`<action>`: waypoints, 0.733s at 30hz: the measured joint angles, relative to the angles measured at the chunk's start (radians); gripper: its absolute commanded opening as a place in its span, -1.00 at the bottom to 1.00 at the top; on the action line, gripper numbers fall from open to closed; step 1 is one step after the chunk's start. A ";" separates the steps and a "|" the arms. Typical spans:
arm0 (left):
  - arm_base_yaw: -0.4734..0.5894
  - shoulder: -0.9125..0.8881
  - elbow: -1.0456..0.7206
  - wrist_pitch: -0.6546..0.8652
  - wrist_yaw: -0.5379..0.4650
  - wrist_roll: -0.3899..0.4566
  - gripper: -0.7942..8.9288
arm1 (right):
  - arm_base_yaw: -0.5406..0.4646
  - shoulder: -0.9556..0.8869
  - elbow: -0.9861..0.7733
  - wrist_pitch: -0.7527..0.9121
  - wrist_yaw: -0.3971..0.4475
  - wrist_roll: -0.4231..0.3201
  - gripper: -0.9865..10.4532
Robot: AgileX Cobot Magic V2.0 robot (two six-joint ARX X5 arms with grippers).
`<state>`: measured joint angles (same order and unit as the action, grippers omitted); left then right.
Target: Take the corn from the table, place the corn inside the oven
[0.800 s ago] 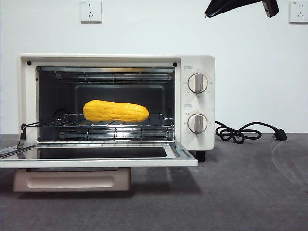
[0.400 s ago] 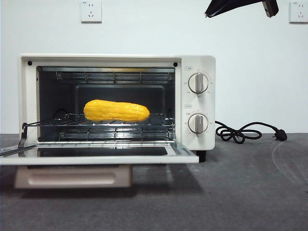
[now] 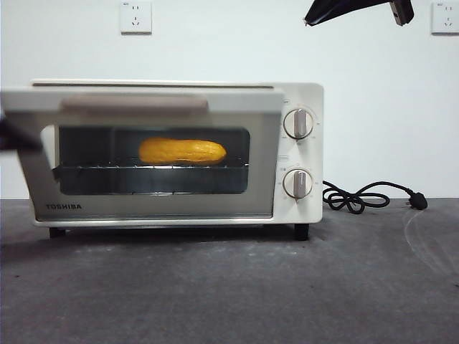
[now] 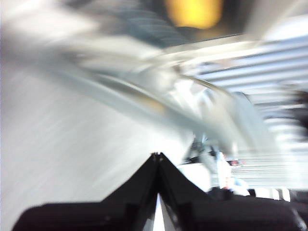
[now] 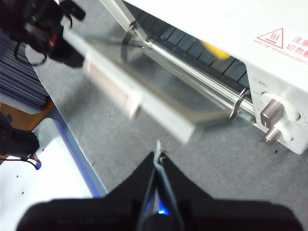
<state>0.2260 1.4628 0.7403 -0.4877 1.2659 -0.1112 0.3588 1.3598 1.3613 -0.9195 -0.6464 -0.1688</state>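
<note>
Where the rough, felt-like dark grey table (image 3: 237, 294) meets your view, it lies bare in front. Next back, the oven (image 3: 301, 154) stands cream-white and boxy, its glass door (image 3: 154, 161) blurred and swung nearly up to the frame; the right wrist view shows it still part open. You can read TOSHIBA at the door's lower corner, and a red heat-warning triangle with small print on the oven's top. Inside, the corn (image 3: 182, 151) lies lengthwise on the wire rack (image 3: 143, 168), yellow-orange and oblong. Two round knobs (image 3: 297, 123) sit one above the other. Your left gripper (image 4: 158, 161) is at the door's edge, jaws together, holding nothing. Your right gripper (image 5: 157, 153) hangs above the table, jaws together. Farthest back, a black cord (image 3: 366, 195) coils by the wall.
</note>
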 measured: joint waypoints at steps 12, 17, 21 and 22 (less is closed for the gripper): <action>-0.010 -0.239 0.209 0.003 -0.072 -0.101 -0.85 | 0.000 0.000 0.000 -0.007 0.002 0.000 -0.85; -0.105 -0.378 0.223 -0.001 -0.195 -0.156 -0.85 | 0.000 0.000 0.000 -0.006 0.003 0.000 -0.85; -0.208 -0.487 0.223 -0.038 -0.354 -0.190 -0.85 | 0.000 0.000 0.000 0.000 0.048 0.000 -0.85; -0.237 -0.508 0.223 -0.050 -0.401 -0.198 -0.85 | 0.000 0.000 0.000 0.000 0.059 0.000 -0.85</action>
<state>-0.0113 0.9546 0.9630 -0.5373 0.8654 -0.3092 0.3584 1.3598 1.3613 -0.9199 -0.5877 -0.1692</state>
